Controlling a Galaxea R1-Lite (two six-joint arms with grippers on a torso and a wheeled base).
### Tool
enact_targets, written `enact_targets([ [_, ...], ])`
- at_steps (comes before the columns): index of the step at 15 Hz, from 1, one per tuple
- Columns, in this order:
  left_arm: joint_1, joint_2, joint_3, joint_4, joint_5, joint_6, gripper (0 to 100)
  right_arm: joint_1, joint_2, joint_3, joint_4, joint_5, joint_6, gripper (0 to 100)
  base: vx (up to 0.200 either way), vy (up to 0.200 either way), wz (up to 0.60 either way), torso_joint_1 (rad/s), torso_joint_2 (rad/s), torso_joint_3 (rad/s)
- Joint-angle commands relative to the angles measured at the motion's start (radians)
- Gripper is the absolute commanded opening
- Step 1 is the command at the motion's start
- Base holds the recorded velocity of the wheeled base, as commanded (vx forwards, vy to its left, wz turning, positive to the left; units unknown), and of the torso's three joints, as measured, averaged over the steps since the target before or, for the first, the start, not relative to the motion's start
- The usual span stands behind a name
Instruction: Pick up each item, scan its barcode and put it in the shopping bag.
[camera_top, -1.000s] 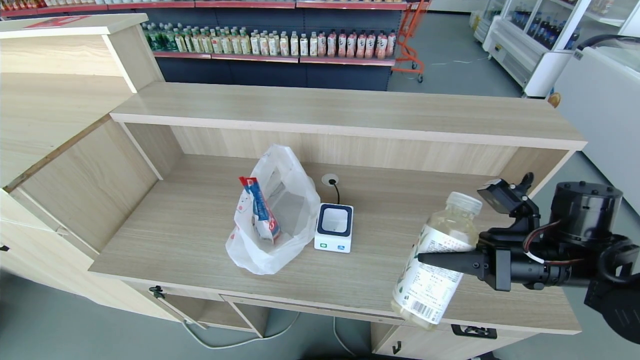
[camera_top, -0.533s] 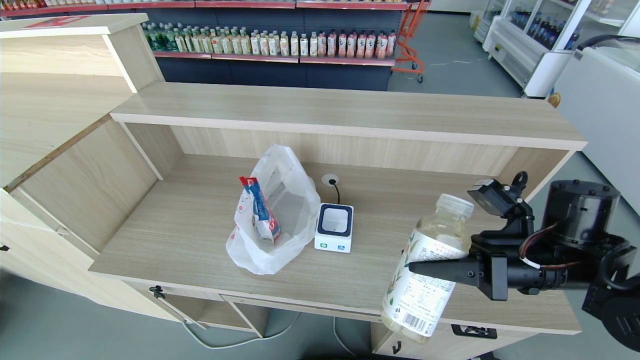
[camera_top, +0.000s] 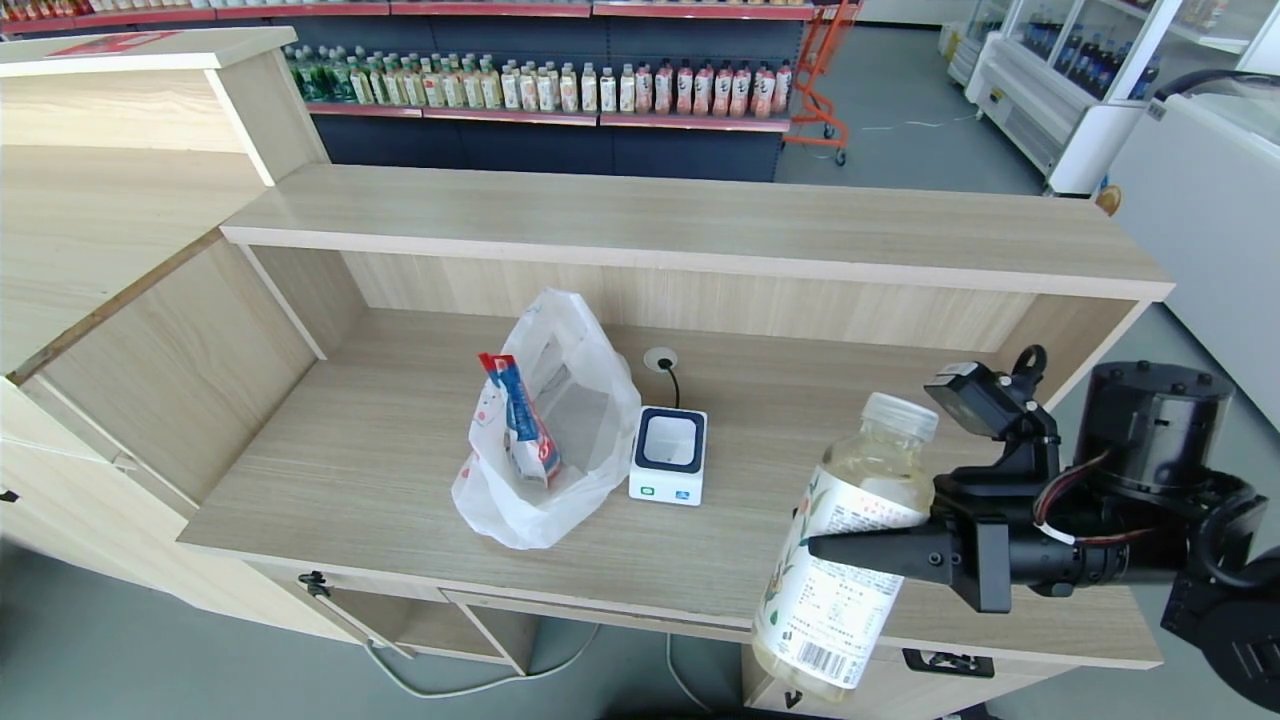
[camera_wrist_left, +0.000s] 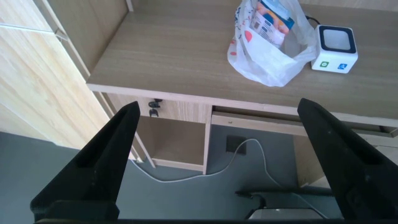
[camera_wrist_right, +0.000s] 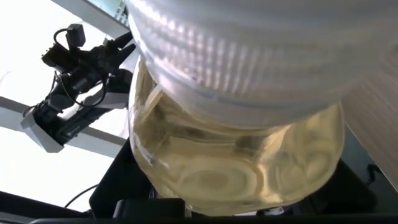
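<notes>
Head view: snack packet (camera_top: 520, 420) inside shopping bag (camera_top: 500, 512); right gripper (camera_top: 842, 535) clamped on bottle (camera_top: 850, 600); left gripper (camera_wrist_left: 214, 155) apart.

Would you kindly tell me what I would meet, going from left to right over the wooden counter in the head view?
White plastic shopping bag → white square barcode scanner → clear labelled bottle of pale yellow drink.

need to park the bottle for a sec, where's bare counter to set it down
Bare counter lies left of the bag up to the side panel, and right of the scanner, nearest the held bottle. The middle is crowded: bag and scanner sit close together, cable behind.
</notes>
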Motion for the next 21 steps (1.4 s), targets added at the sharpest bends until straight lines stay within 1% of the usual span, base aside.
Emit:
enact_targets([
  [1, 0.000, 0.000, 0.000, 0.000, 0.000, 0.000, 100, 0.002, 0.003, -0.001, -0.001, 0.000, 0.000, 0, 0.000, 0.000, 0.00, 0.000, 0.00, 0.000],
  [4, 0.000, 0.000, 0.000, 0.000, 0.000, 0.000, 100, 0.002, 0.005, -0.001, -0.007, -0.011, -0.007, 0, 0.000, 0.000, 0.00, 0.000, 0.00, 0.000],
  [5, 0.000, 0.000, 0.000, 0.000, 0.000, 0.000, 100, -0.003, 0.006, -0.008, -0.013, -0.018, -0.029, 0, 0.000, 0.000, 0.00, 0.000, 0.00, 0.000],
  [6, 0.000, 0.000, 0.000, 0.000, 0.000, 0.000, 100, -0.010, 0.014, -0.011, -0.027, -0.043, -0.078, 0, 0.000, 0.000, 0.00, 0.000, 0.00, 0.000],
  [7, 0.000, 0.000, 0.000, 0.000, 0.000, 0.000, 100, -0.036, 0.026, -0.011, -0.031, -0.078, -0.141, 0, 0.000, 0.000, 0.00, 0.000, 0.00, 0.000],
  [8, 0.000, 0.000, 0.000, 0.000, 0.000, 0.000, 100, -0.073, 0.034, -0.011, -0.033, -0.132, -0.254, 0, 0.000, 0.000, 0.00, 0.000, 0.00, 0.000],
  [9, 0.000, 0.000, 0.000, 0.000, 0.000, 0.000, 100, -0.098, 0.040, -0.011, -0.033, -0.164, -0.337, 0, 0.000, 0.000, 0.00, 0.000, 0.00, 0.000],
  [10, 0.000, 0.000, 0.000, 0.000, 0.000, 0.000, 100, -0.156, 0.046, -0.011, -0.033, -0.222, -0.514, 0, 0.000, 0.000, 0.00, 0.000, 0.00, 0.000],
  [11, 0.000, 0.000, 0.000, 0.000, 0.000, 0.000, 100, -0.199, 0.044, -0.012, -0.031, -0.262, -0.635, 0, 0.000, 0.000, 0.00, 0.000, 0.00, 0.000],
  [12, 0.000, 0.000, 0.000, 0.000, 0.000, 0.000, 100, -0.277, 0.046, -0.040, -0.033, -0.331, -0.836, 0, 0.000, 0.000, 0.00, 0.000, 0.00, 0.000],
  [13, 0.000, 0.000, 0.000, 0.000, 0.000, 0.000, 100, -0.300, 0.043, -0.060, -0.034, -0.359, -0.893, 0, 0.000, 0.000, 0.00, 0.000, 0.00, 0.000],
  [16, 0.000, 0.000, 0.000, 0.000, 0.000, 0.000, 100, -0.309, 0.046, -0.162, -0.033, -0.430, -0.985, 0, 0.000, 0.000, 0.00, 0.000, 0.00, 0.000],
  [19, 0.000, 0.000, 0.000, 0.000, 0.000, 0.000, 100, -0.311, 0.061, -0.172, -0.034, -0.443, -1.080, 0, 0.000, 0.000, 0.00, 0.000, 0.00, 0.000],
  [21, 0.000, 0.000, 0.000, 0.000, 0.000, 0.000, 100, -0.314, 0.072, -0.175, -0.034, -0.465, -1.120, 0, 0.000, 0.000, 0.00, 0.000, 0.00, 0.000],
])
